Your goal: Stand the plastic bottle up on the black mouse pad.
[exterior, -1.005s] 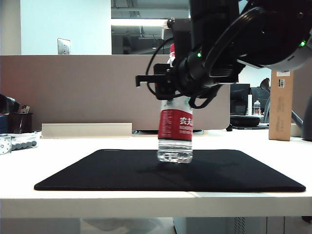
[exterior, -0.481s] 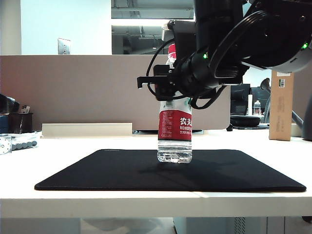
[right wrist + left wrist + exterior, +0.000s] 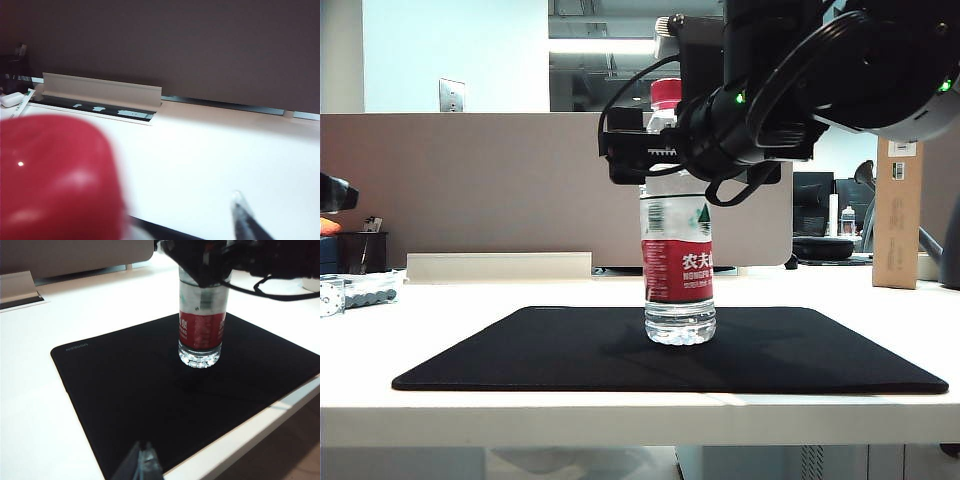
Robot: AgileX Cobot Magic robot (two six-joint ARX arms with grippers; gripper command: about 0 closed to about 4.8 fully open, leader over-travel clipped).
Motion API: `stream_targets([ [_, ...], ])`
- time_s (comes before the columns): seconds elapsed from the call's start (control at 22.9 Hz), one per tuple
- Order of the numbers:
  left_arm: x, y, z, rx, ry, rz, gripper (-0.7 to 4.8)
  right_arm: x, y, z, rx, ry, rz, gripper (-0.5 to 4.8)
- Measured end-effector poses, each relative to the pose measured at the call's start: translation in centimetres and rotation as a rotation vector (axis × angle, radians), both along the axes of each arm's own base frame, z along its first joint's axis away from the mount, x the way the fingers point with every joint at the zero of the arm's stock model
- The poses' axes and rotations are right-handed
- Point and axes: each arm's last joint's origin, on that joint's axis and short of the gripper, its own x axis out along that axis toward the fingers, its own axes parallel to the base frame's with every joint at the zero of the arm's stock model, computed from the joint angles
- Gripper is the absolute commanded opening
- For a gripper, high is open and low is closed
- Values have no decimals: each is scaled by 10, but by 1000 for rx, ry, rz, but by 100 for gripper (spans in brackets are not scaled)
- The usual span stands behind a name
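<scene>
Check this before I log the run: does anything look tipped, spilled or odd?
Nothing stands out. The plastic bottle stands upright on the black mouse pad, cap on, no spill. The right pincer is around its neck; the left pincer is above the table, left of the pad.

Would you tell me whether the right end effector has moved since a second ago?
Yes. The right end effector has risen slightly up the plastic bottle, judged against the partition's top edge.

Right arm housing [image 3: 840, 60]: matte black casing with a pale grey-white joint shell.
Indicator lights [image 3: 739, 97]: small green LEDs on the casing.
Cables [image 3: 790, 75]: thick black looped leads along the wrist.
Right gripper [image 3: 650, 150]: black, flat straight fingers.
Left gripper [image 3: 142, 465]: dark tapered fingertip, translucent edge.
</scene>
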Motion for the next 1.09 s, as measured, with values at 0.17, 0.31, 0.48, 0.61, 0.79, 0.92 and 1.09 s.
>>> stream_targets([
  [0.17,0,0,0,-3,-3,0,-4,-1,-1,10,49,-87,-4,479],
  [0.31,1,2,1,-6,-7,16,-4,-3,-3,23,112,-201,-10,479],
  [0.48,5,12,3,-25,-34,122,-4,-7,-6,52,173,-317,0,479],
  [0.61,11,24,5,-29,-46,260,-4,-18,-13,79,204,-371,43,470],
  [0.79,15,37,4,-22,-41,402,-4,-36,-27,113,251,-433,50,78],
  [0.92,18,49,4,-20,-43,526,-4,-54,-44,143,272,-483,41,6],
  [1.09,18,60,4,-18,-45,639,-4,-77,-66,171,238,-501,26,-1],
])
